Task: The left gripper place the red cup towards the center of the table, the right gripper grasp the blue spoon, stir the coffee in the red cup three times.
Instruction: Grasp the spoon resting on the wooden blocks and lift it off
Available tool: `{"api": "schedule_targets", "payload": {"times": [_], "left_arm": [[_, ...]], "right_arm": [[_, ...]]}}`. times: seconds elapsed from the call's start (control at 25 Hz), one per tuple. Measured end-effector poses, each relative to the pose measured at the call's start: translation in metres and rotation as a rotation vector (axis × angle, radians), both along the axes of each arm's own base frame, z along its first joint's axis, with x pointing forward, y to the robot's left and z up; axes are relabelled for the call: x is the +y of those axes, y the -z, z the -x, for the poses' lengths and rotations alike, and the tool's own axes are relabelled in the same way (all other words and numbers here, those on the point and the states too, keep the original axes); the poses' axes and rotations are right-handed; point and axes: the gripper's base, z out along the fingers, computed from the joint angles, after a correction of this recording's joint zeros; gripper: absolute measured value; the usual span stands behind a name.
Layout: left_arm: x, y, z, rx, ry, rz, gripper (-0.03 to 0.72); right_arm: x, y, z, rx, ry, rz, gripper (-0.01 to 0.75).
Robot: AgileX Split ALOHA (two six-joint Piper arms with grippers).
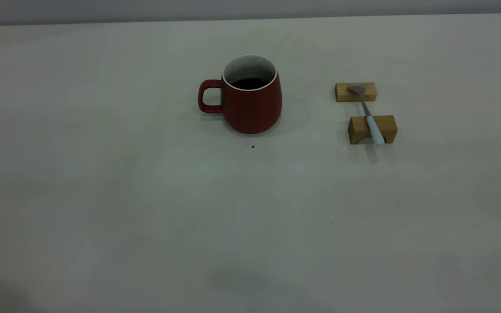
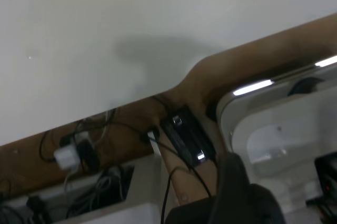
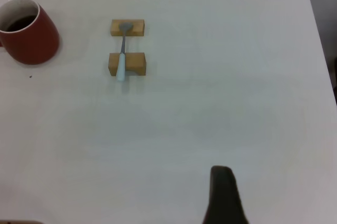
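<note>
Red cup [image 1: 250, 102] stands upright near mid-tabletop [image 1: 102, 195], handle toward the exterior view's left, coffee [image 1: 249, 83] inside. Beside it, apart, the blue spoon [image 1: 369, 116] bridges two wooden blocks [image 1: 372, 129]. Both tools' fingers are open; only a dark tip of the right tool [image 3: 224, 195] shows.

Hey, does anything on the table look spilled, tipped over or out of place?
Mostly no: the red cup stands upright and the blue spoon rests across two wooden blocks. One small dark speck lies before the cup.
</note>
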Motion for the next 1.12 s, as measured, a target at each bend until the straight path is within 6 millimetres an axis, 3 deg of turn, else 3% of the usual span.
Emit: {"api": "schedule_targets", "payload": {"times": [0.16, 0.56, 1.12], "left_arm": [[0.010, 0.010, 0.026, -0.071, -0.021, 0.030, 0.551], [0.028, -0.004, 0.074, -0.403, -0.034, 0.159, 0.551], [0.035, -0.003, 0.109, -0.641, -0.382, 0.131, 0.551]], "right_arm": [[0.000, 0.000, 0.000, 0.000, 0.000, -0.001, 0.580], [0.000, 0.000, 0.000, 0.000, 0.000, -0.001, 0.580], [0.001, 0.000, 0.000, 0.000, -0.008, -0.015, 0.580]]}}
